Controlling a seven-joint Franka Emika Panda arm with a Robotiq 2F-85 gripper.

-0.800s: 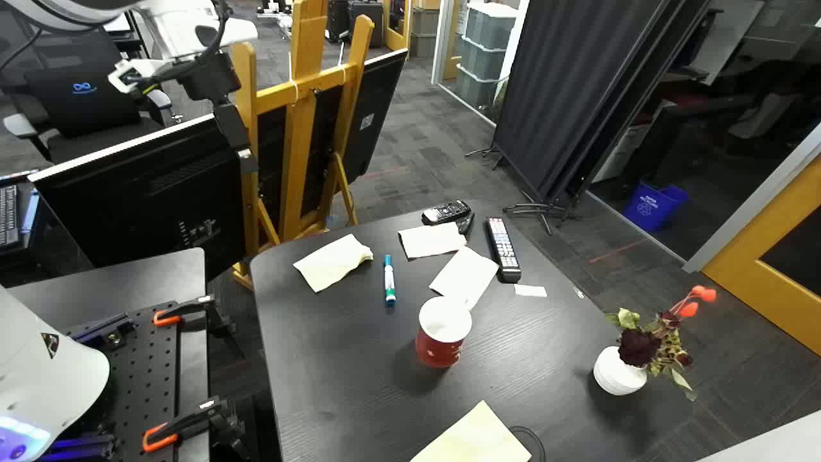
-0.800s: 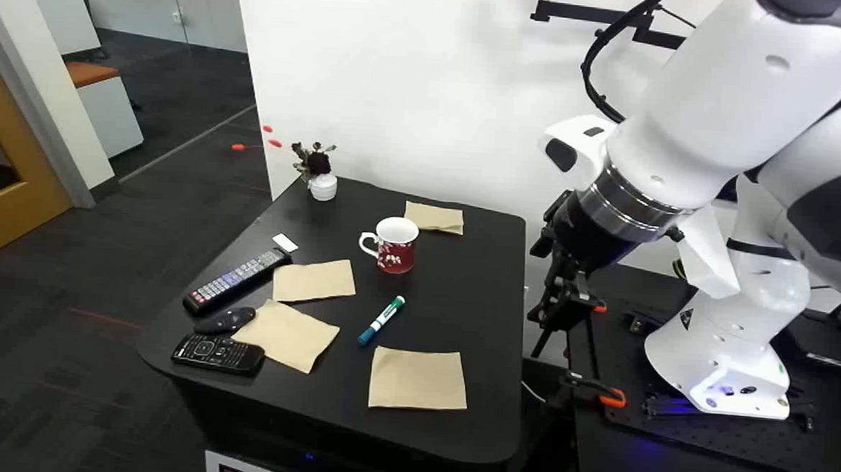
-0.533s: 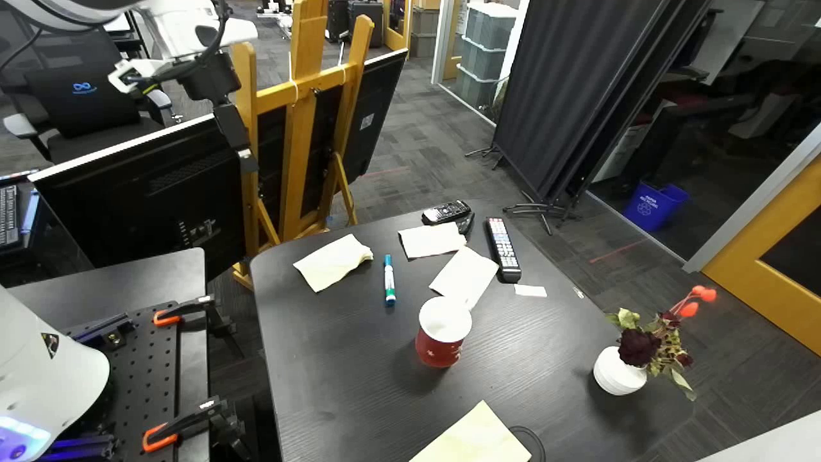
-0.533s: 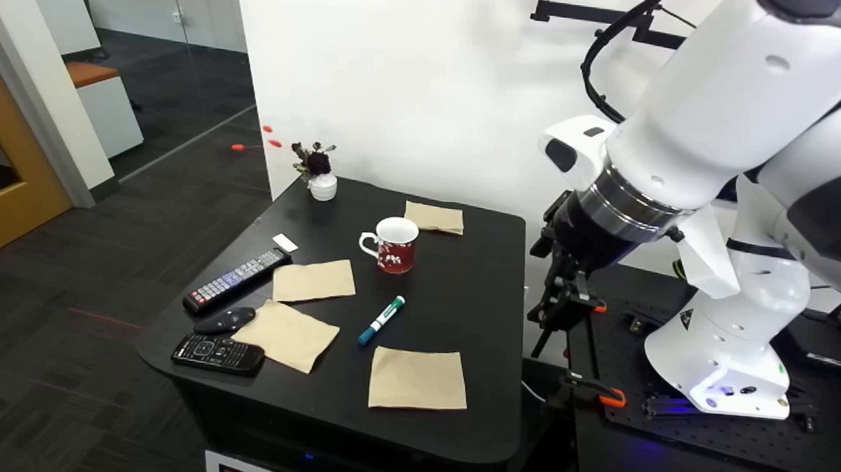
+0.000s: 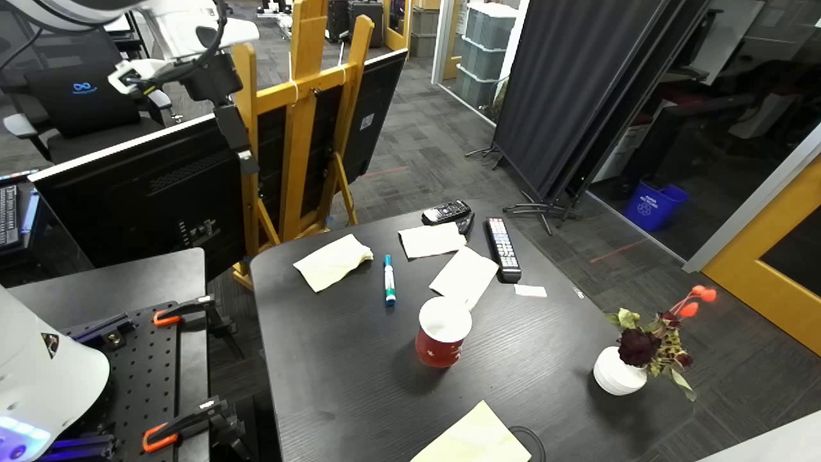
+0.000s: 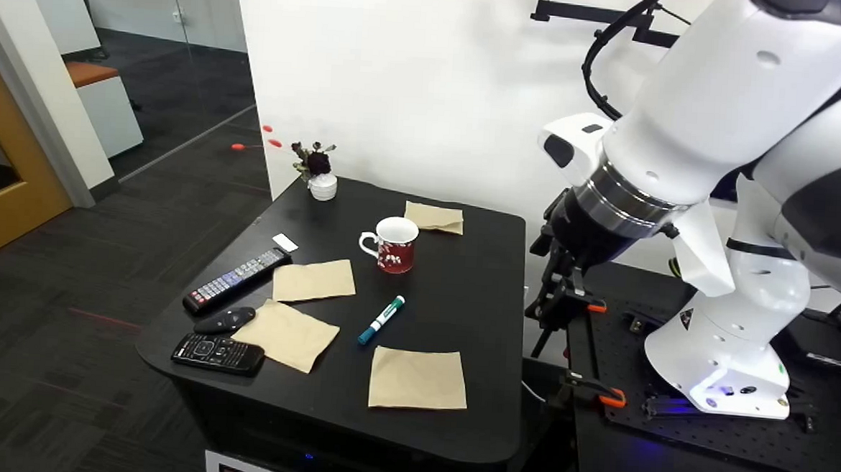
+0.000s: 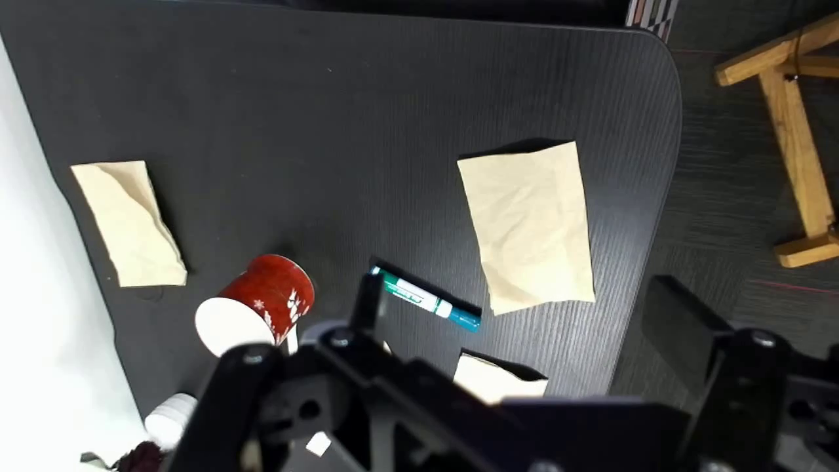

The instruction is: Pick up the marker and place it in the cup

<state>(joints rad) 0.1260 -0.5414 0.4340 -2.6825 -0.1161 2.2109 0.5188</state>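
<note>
The arm (image 6: 693, 121) has been nudged left towards the tabletop (image 6: 460, 296) in an exterior view, gripper (image 7: 518, 288) spread wide; marker (image 6: 381, 321) and cup (image 6: 395, 249) are unmoved, the reach seemingly barely begun.

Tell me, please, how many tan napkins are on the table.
4. In an exterior view, one napkin lies behind the cup, another between cup and long remote, a third beside the short remote, a fourth in front of the marker. Layers underneath may be hidden.

Black remotes (image 6: 238, 280), tan papers (image 6: 418, 381), white vase (image 6: 322, 188)
</note>
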